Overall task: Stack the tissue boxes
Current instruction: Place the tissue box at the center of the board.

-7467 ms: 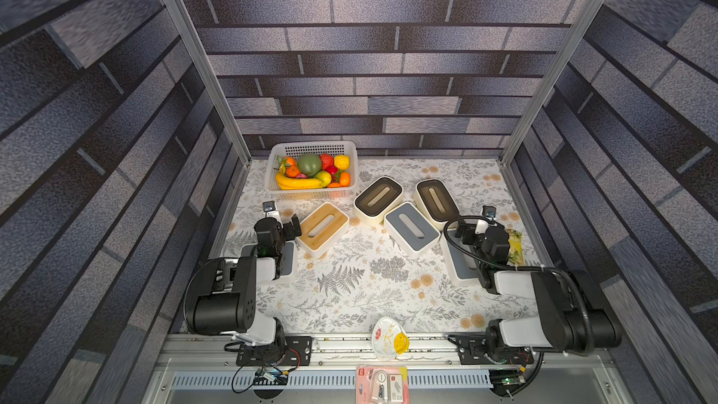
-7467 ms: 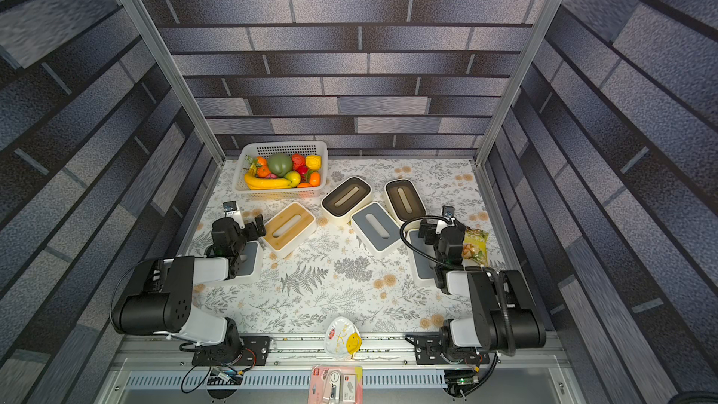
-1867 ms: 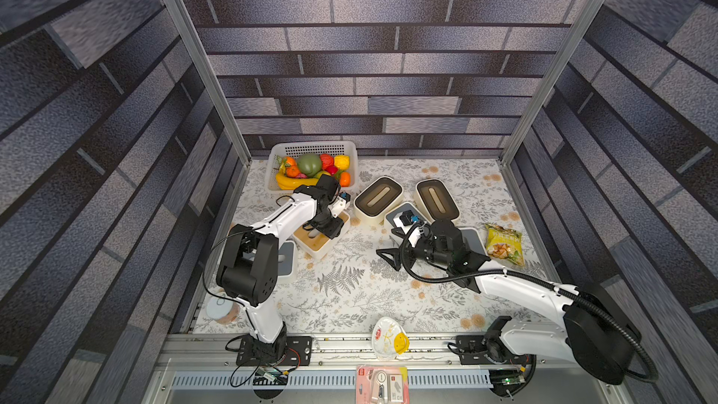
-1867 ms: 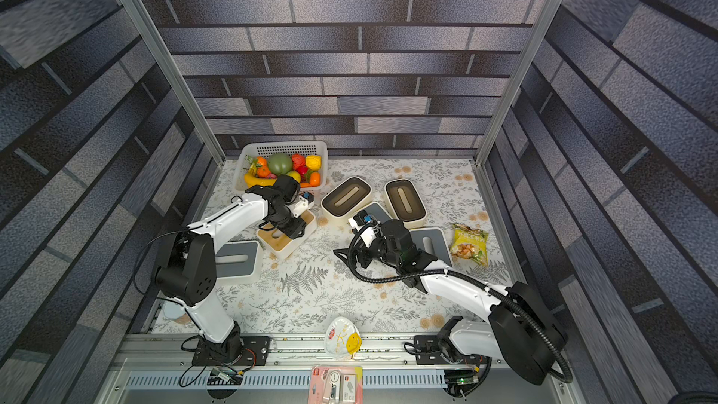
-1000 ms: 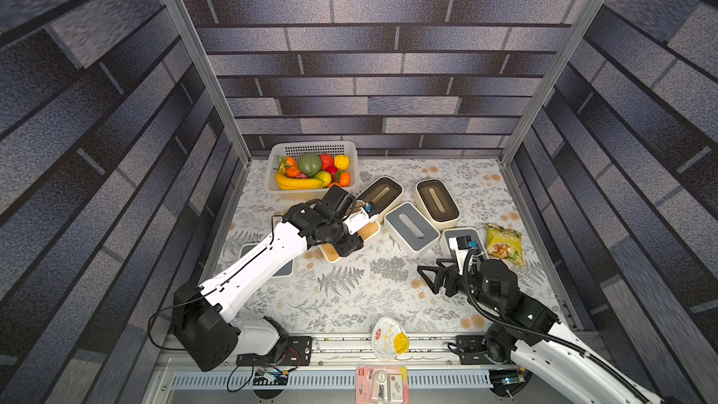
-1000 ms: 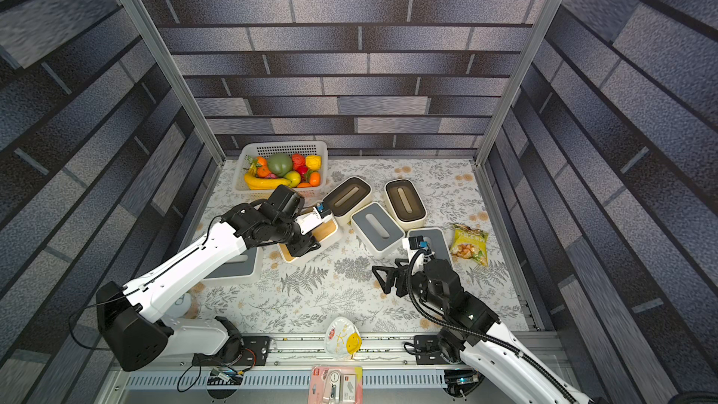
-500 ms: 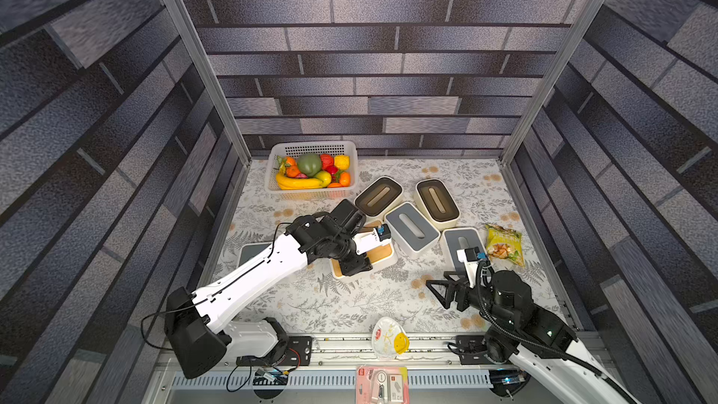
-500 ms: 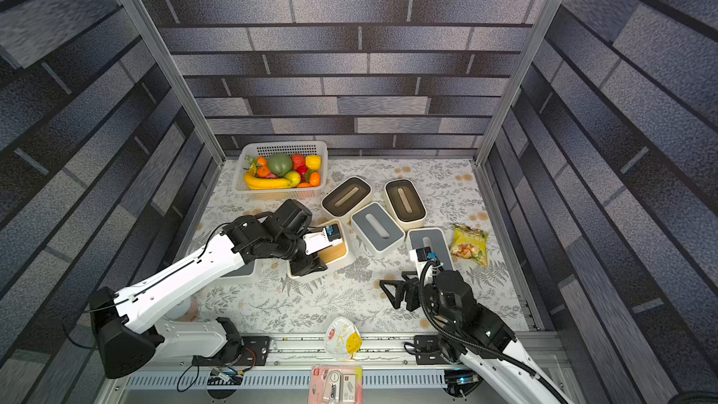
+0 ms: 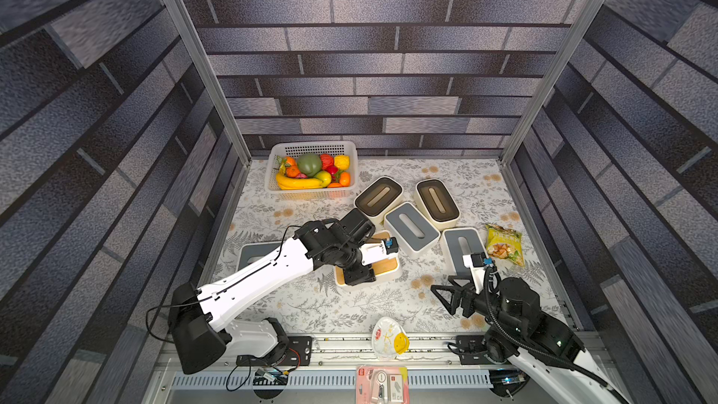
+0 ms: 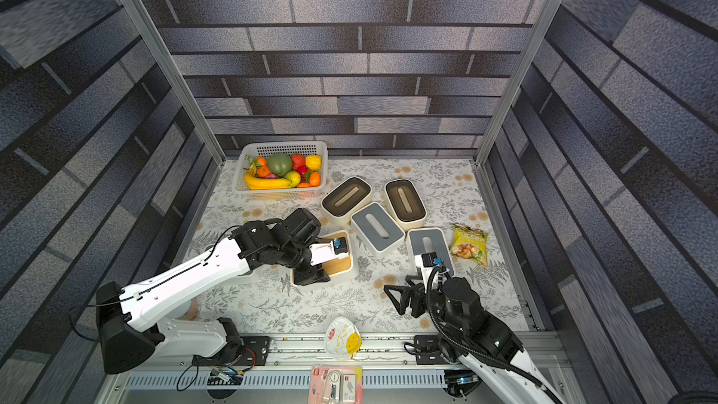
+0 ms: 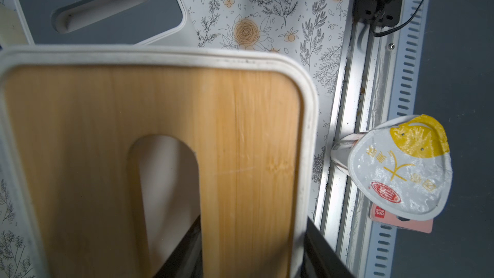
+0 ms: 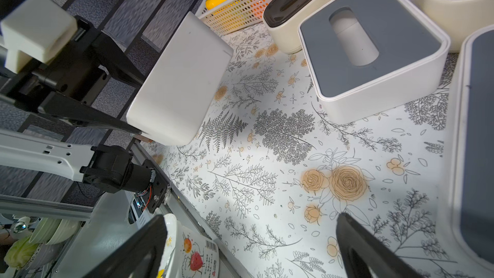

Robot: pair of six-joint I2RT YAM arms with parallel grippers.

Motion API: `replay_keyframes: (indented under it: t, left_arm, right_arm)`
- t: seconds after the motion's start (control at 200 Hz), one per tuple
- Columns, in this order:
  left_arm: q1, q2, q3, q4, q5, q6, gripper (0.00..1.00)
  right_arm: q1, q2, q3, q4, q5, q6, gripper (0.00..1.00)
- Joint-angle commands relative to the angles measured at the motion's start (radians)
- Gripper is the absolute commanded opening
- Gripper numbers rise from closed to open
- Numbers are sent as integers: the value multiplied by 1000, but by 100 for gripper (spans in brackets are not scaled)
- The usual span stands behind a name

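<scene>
Since a moment ago the wood box (image 9: 382,266) has left its spot close in front of the basket (image 9: 311,194) and come further out from it, and the right arm has pulled back, away from the basket. Farthest from the basket, the right gripper (image 9: 452,299) hangs low over the table (image 9: 349,305). Its jaws are wide apart and there is nothing in them. A bit closer to the basket, the left gripper (image 9: 359,273) is pinched tight on one long side of the wood box, with one finger down in the slot and one outside the wall. The right wrist view shows this box up in the air and tipped, not sitting on anything. Next come three more boxes, all flat on the table. A grey box (image 9: 421,233) sits out in front of the basket, toward its right. A second grey box (image 9: 450,250) is just beside that one, further from the basket. A third grey box (image 9: 256,254) is out in front of the basket on its left, half hidden by the left arm. Closest to the basket, on its right, are two brown boxes (image 9: 379,198) (image 9: 437,200), also on the table. No box sits on top of another box yet, so I think the stacking has only just begun. One box is picked up and has to be set down on another. After that, the other boxes have to be piled up too.
</scene>
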Motion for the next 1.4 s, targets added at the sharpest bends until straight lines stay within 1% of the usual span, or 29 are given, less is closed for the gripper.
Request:
replay_keyframes:
  t: [0.0,0.341,0.717,0.962,1.102,1.303,1.393]
  left_arm:
    - [-4,-12,1,8,18,29,43]
    - [-20,3,-8,4,26,37,43]
    - [-38,20,-18,11,22,42,44]
    - [-54,46,-28,17,32,49,44]
    - [-70,69,-25,10,16,46,44]
    - [-135,81,-32,8,-54,34,44]
    - [-139,93,-15,-6,-72,19,43]
  right_arm:
    - [8,-19,9,-23,-3,11,100]
    - [8,-17,8,-20,-8,5,100]
    - [7,-50,2,-7,-25,0,100]
    - [7,-40,2,-6,-42,-3,100]
    - [7,-41,0,-3,-43,-4,100]
    - [7,-35,4,3,-49,-10,100]
    - [8,-37,2,2,-48,-10,100]
